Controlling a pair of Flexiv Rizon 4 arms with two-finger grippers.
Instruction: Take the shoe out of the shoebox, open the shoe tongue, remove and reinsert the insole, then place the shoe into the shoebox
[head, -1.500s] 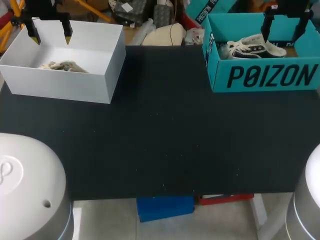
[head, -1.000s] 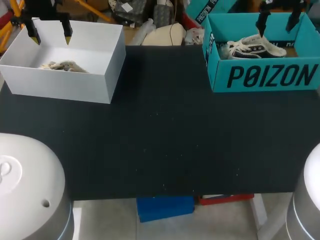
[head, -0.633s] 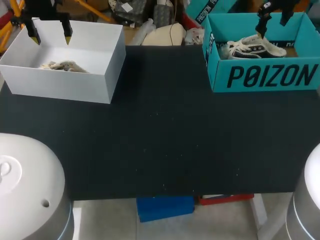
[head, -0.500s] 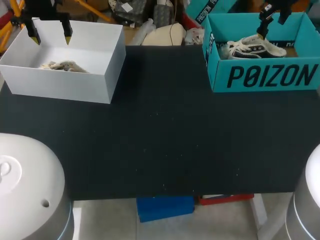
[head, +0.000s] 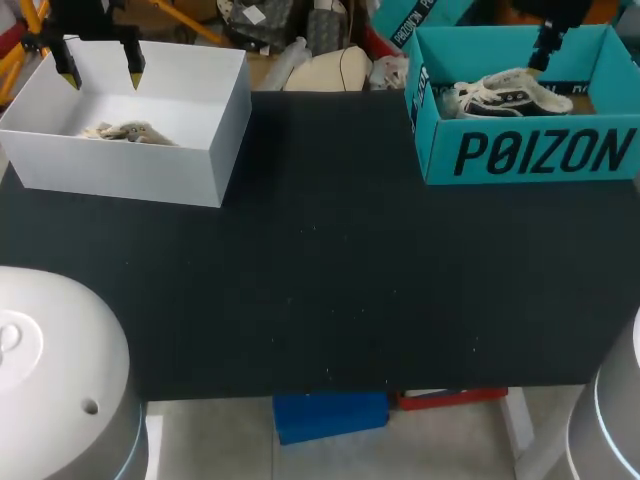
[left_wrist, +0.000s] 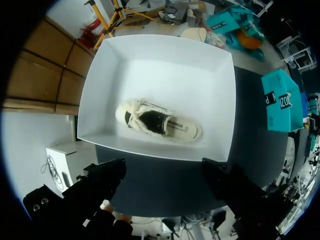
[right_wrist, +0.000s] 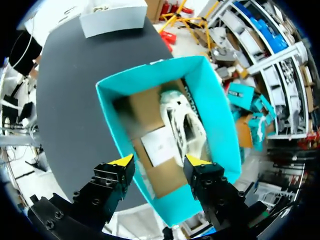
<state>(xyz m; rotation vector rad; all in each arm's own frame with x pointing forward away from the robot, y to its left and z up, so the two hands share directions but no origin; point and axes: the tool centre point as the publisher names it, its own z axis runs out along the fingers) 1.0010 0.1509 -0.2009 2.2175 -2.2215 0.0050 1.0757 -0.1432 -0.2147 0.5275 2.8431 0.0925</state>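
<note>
1. right gripper (right_wrist: 159, 161): fingers wide apart, nothing held. it hangs above the right part of the teal shoebox (right_wrist: 150, 82), which stands at the far right corner of the table (head: 320, 280).
2. shoe (right_wrist: 186, 122): dark-and-white sneaker inside the shoebox, close along one long wall, ahead of the right fingers. not touched. a loose paper (right_wrist: 159, 145) lies on the box floor beside it.
3. left gripper (head: 100, 72): fingers open, empty, over the far edge of the white box (head: 130, 170), which holds a cream shoe (head: 125, 132).
4. judgement: step in hand = take the shoe out. task looks to be at its start, nothing gripped yet.
5. recommended approach:
   - shift the right fingers fwd until they straddle the shoe across its width at mid-foot or collar, not over the laces.
   - descend straight, since one finger must slip btwn shoe and wall.
   - close firmly on the upper, then lift vertically till the sole clears the rim.
6. risks:
   - a finger catching the wall would prob. drag the light box.
   - laces may snag.
   - the paper may lift with the shoe.
</note>
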